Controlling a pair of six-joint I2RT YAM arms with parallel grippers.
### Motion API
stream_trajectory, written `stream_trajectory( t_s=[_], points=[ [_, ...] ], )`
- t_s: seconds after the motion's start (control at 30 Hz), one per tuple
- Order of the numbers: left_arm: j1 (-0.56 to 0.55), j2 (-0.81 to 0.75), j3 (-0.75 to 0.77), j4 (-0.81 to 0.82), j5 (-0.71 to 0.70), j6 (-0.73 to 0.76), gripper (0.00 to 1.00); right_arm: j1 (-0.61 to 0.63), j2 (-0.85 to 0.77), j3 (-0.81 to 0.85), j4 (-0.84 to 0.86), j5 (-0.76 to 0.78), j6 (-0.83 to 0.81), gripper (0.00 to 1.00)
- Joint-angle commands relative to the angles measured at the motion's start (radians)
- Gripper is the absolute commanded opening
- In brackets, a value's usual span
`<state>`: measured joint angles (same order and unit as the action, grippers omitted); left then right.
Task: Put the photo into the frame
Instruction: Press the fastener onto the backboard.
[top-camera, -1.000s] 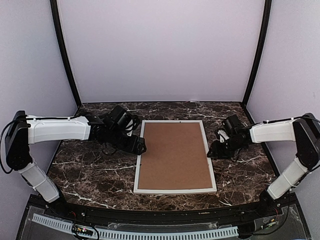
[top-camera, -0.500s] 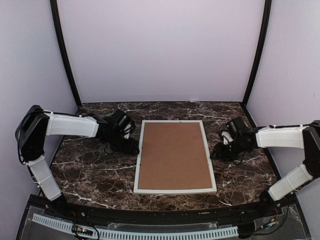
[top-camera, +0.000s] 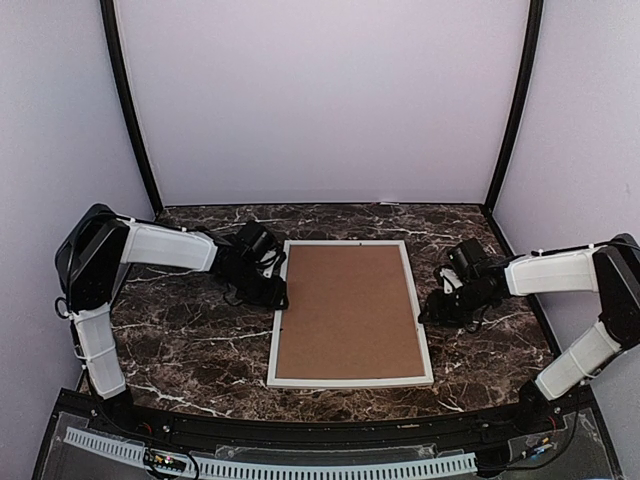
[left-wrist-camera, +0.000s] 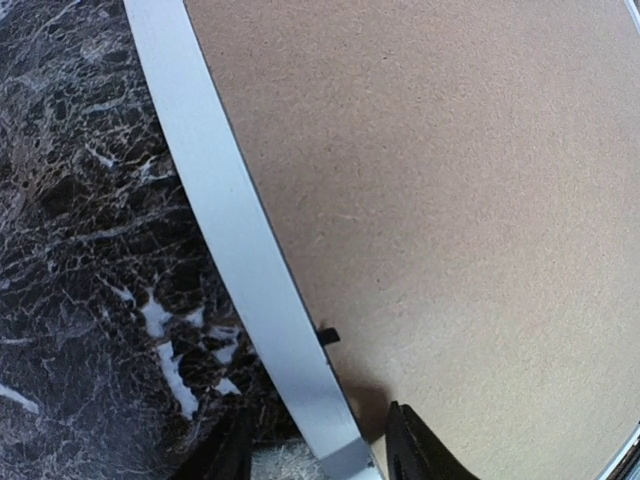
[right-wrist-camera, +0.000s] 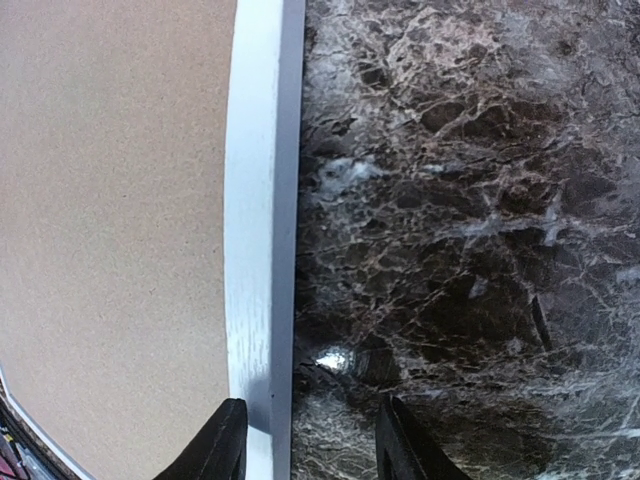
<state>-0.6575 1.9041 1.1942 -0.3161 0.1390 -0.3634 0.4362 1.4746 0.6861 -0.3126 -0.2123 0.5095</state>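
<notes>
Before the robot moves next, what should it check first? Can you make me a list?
1. Frame lying flat on the table: ok.
2. Left hand has a finger on each side of the frame's rim: ok.
3. Right hand has the rim between its fingers: ok.
4. Both hands pinching the rim tight: not ok, gaps show.
5. Brown backing board sitting inside the rim: ok.
6. Photo in place: cannot tell, it is not in view.

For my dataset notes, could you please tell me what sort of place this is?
Probably a lab robot booth, not a home: plain pale walls close in a marble-patterned table, a left arm and a right arm stand at its near edge, and a frame lies between them.
</notes>
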Motion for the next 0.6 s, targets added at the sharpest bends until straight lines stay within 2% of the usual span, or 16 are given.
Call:
stream_trajectory(
  t_s=[0.0, 0.3, 0.57],
  points=[
    [0.001, 0.017, 0.011, -0.004, 0.02, -0.012, 0.45, 0.009, 0.012, -0.002, 0.02, -0.004, -0.006, 0.44],
    [0.0, 0.007, -0.017, 0.028, 0.026, -0.06, 0.29, 0.008, 0.033, 0.04, -0.035, 0.074, -0.042, 0.43],
    [-0.002, 0.005, -0.039, 0.051, 0.022, -0.089, 0.24, 0.013, 0.015, 0.034, -0.058, 0.059, -0.053, 0.39]
  ],
)
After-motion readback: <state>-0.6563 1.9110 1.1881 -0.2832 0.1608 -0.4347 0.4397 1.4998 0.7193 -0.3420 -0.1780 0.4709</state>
